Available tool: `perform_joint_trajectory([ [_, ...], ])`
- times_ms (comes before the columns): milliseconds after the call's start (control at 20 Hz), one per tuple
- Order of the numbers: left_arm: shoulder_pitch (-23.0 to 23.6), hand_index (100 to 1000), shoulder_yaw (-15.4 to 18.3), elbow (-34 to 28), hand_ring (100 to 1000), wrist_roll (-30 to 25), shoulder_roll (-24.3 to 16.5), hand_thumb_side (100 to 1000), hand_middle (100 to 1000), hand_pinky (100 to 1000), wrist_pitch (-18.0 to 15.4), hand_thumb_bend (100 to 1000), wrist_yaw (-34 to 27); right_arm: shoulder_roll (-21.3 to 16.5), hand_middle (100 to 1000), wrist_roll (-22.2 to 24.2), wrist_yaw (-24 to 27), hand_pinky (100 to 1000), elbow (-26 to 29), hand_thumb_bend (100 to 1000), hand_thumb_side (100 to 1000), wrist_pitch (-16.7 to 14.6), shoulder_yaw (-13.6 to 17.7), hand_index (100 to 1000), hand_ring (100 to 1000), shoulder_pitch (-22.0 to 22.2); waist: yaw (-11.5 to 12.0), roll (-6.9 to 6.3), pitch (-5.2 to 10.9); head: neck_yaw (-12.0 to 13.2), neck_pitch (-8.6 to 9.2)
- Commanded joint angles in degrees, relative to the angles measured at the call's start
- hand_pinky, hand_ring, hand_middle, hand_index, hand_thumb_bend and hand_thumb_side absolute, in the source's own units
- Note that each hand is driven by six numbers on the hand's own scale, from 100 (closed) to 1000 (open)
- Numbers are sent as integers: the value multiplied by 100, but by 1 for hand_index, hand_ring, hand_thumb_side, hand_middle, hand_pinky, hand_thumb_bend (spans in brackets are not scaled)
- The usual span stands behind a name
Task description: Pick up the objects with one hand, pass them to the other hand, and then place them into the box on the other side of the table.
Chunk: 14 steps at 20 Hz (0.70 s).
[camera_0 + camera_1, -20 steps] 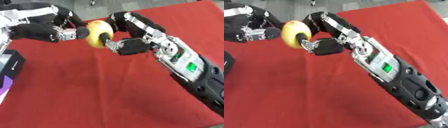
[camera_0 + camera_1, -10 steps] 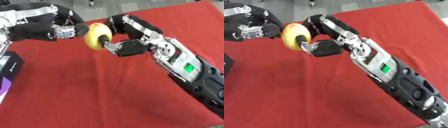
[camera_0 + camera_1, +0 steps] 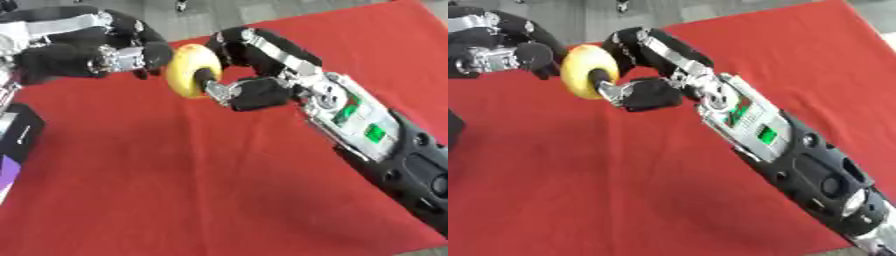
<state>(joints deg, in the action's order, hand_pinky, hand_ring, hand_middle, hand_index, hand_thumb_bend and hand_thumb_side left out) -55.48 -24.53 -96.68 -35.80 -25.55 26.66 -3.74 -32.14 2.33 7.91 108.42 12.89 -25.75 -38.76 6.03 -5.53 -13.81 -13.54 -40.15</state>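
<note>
Yellow fruit (image 3: 192,71) pinched in right robot hand (image 3: 241,75), left robot hand's (image 3: 83,50) curled fingers touching it.

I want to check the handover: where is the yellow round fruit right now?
The yellow round fruit is upper left in the left eye view, above the red tablecloth, pinched by the right hand, with the left hand beside it.

Twin head-mounted eyes, close, angled down over the same red table (image 3: 201,190).
</note>
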Motion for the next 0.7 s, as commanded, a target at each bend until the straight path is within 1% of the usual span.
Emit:
perform_joint_trajectory([
  [50,-147,768,45,49,724,-182,-12,657,694,766,40,418,29,-103,431,-25,18,682,119,100,193,-16,104,594,604,-66,13,-57,-16,-8,45],
  [150,-170,770,27,119,727,-360,16,657,696,770,41,417,-4,-105,430,-19,23,682,123,100,194,-16,112,594,604,-55,17,-64,-17,-14,37],
  [400,-198,765,37,239,726,-708,69,682,694,772,-65,334,-75,-105,429,-4,14,681,108,100,194,-7,117,593,604,-45,18,-69,-22,-20,28],
  [550,-199,763,63,272,729,-809,84,676,696,777,-138,300,-70,-119,429,2,6,681,104,100,190,-2,116,592,604,-61,21,-70,-25,-21,25],
  [700,-173,765,102,293,735,-859,93,731,702,786,-222,248,-162,-144,429,20,4,680,101,100,188,10,102,592,603,-88,19,-66,-26,-28,32],
])
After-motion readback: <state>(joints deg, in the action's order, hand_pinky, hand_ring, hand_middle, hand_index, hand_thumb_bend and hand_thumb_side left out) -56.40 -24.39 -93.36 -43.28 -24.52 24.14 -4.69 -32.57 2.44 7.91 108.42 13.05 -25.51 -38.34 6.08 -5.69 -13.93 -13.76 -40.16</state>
